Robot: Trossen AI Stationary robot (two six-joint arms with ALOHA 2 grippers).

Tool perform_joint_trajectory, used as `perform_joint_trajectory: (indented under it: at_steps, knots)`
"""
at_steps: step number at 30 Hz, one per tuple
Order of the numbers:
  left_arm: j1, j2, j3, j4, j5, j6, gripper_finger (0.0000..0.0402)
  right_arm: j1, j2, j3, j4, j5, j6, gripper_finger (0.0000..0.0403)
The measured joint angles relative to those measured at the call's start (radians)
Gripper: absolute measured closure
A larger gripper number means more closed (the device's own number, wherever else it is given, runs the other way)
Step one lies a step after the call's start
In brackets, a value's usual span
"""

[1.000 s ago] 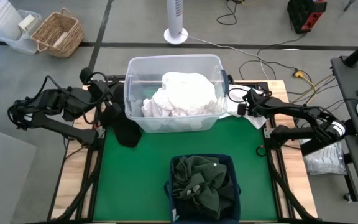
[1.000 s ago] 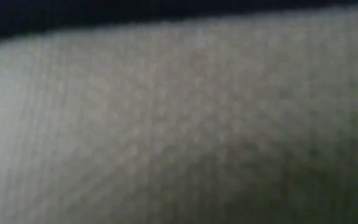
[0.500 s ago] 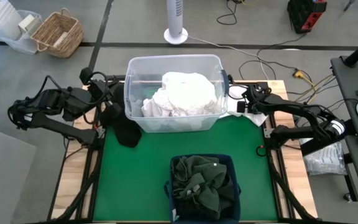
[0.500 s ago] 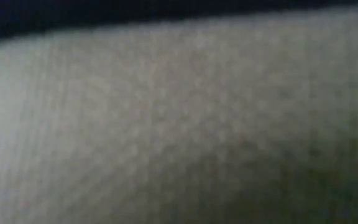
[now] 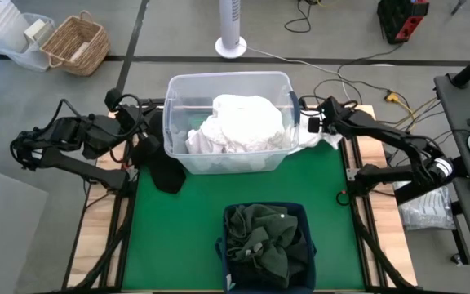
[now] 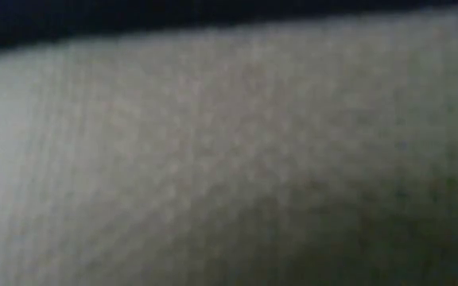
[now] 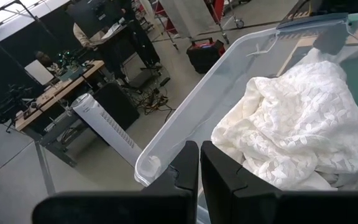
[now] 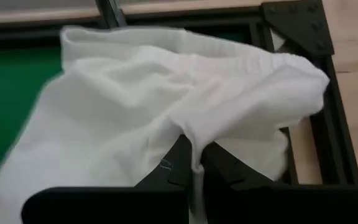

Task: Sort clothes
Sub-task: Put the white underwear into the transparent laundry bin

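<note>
A clear plastic tub [image 5: 227, 77] at the table's far middle holds white clothes [image 5: 239, 122] [image 7: 291, 130]. A navy bin [image 5: 307, 245] near the front edge holds dark green clothes [image 5: 263, 241]. A black garment [image 5: 166, 173] lies on the green mat by the tub's left near corner. My left gripper [image 7: 199, 146] [image 5: 147, 139] waits shut beside the tub's left wall, with nothing between its fingers. My right gripper [image 5: 311, 126] [image 8: 194, 146] stands at the tub's right side, shut on a white garment [image 5: 326, 140] [image 8: 166, 93]. My right gripper pinches a bunched fold of the white garment [image 8: 194, 132] between its two fingers. The fingers come from above, slanting down. The cloth hangs slack below them and spreads over the mat's right edge. Whether its lower end rests on the table, I cannot tell.
The table's black frame [image 8: 328, 130] runs along the wooden right edge under the white garment. A blurred grey weave close to the lens fills the low view [image 6: 229, 159]. A white tower fan [image 5: 231, 33] and a wicker basket [image 5: 76, 45] stand on the floor beyond the far edge.
My right gripper has risen and gone toward the table's far edge, close along the tub's right wall, still shut on the white garment. The garment has been drawn up off the mat's right edge with it.
</note>
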Motion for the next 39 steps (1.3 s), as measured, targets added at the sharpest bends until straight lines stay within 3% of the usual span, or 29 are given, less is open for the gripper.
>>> perform_joint_trajectory:
  at_steps: [8, 27, 39]
  knots:
    - [0.000, 0.000, 0.000, 0.000, 0.000, 0.000, 0.0401, 0.000, -0.043, 0.007, -0.020, -0.001, 0.021, 0.0390]
    - [0.000, 0.000, 0.000, 0.004, 0.000, 0.000, 0.0401, 0.000, -0.370, 0.007, -0.016, -0.001, 0.107, 0.0391]
    - [0.000, 0.015, 0.000, 0.012, 0.001, 0.000, 0.0401, 0.000, -0.557, 0.008, 0.117, -0.010, 0.102, 0.0391]
